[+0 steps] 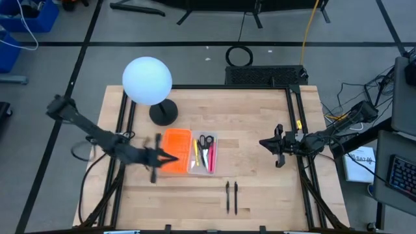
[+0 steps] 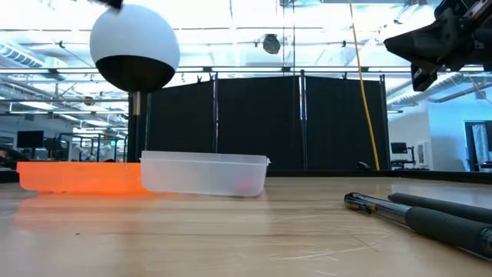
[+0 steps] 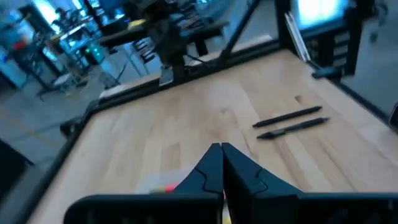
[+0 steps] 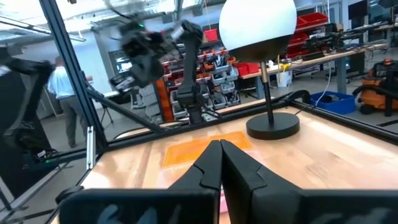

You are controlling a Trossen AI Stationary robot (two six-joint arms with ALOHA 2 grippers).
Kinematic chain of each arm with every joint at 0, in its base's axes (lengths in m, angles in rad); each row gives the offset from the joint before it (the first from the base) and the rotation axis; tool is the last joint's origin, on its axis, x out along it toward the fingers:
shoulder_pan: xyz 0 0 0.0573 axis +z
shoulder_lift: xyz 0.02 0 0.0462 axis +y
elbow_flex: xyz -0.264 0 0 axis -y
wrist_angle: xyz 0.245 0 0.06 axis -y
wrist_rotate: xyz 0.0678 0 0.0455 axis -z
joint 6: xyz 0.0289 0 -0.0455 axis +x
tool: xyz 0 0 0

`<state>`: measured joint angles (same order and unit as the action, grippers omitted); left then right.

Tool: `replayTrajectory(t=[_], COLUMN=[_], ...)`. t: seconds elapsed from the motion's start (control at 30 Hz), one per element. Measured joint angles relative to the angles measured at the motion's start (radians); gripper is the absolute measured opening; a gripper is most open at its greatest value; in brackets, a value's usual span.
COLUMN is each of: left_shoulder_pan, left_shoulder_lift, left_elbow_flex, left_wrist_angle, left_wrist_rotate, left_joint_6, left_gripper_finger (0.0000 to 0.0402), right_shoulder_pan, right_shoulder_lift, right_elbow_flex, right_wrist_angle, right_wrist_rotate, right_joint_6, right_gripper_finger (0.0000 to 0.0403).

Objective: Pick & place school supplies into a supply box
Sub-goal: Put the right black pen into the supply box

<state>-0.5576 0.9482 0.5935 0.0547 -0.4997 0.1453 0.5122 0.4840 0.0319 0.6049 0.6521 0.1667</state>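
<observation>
From above, I'm seeing the left end effector point(image 1: 170, 158) hovering clenched and empty over the orange tray point(image 1: 175, 148), the supply box point(image 1: 203, 155) just beyond it, the right end effector point(image 1: 278, 148) waiting clenched. In the left wrist view, two dark pens point(image 3: 291, 122) are lying ahead on the worktop point(image 3: 186, 118); I'm judging them light, stiff, slippery, best pinched mid-barrel.

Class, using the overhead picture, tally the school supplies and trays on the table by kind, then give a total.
Dark pens on the bare table: 2
Scissors in the clear tray: 1
Pink pens in the clear tray: 2
Yellow pencils in the clear tray: 1
Clear tray: 1
Orange tray: 1
Dark pens in the clear tray: 1
Total: 9
</observation>
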Motion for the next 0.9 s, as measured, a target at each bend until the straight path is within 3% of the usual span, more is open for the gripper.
replayTrajectory(t=[0.1,0.2,0.3,0.43,0.53,0.63,0.9], left_shoulder_pan=[-0.031,-0.055,-0.063,-0.045,-0.017,0.026,0.112], left_shoulder_lift=[-0.203,-0.37,-0.521,-0.679,-0.761,-0.821,-0.871], left_elbow_flex=[-0.152,-0.272,-0.373,-0.416,-0.413,-0.404,-0.454], left_wrist_angle=[0.001,0.013,0.057,-0.005,-0.124,-0.138,-0.136], left_wrist_rotate=[-0.033,-0.037,0.075,0.127,0.133,0.165,0.441], left_joint_6=[-0.069,-0.036,0.049,0.064,0.083,0.099,0.035], left_gripper_finger=[0.0004,0.0004,0.0004,0.0004,0.0003,0.0004,0.0003], right_shoulder_pan=[0.0,0.0,0.0,-0.002,-0.013,-0.032,-0.098], right_shoulder_lift=[0.009,0.021,0.037,0.06,0.084,0.114,0.18], right_elbow_flex=[0.0,0.0,0.0,0.0,0.0,0.0,0.0], right_wrist_angle=[0.007,0.032,0.081,0.147,0.183,0.2,0.227], right_wrist_rotate=[0.0,0.001,0.003,0.002,0.002,0.0,-0.035], right_joint_6=[-0.013,-0.029,-0.071,-0.123,-0.126,-0.123,-0.1], right_gripper_finger=[0.0,0.0,0.0,0.0,0.0,0.0,0.0])
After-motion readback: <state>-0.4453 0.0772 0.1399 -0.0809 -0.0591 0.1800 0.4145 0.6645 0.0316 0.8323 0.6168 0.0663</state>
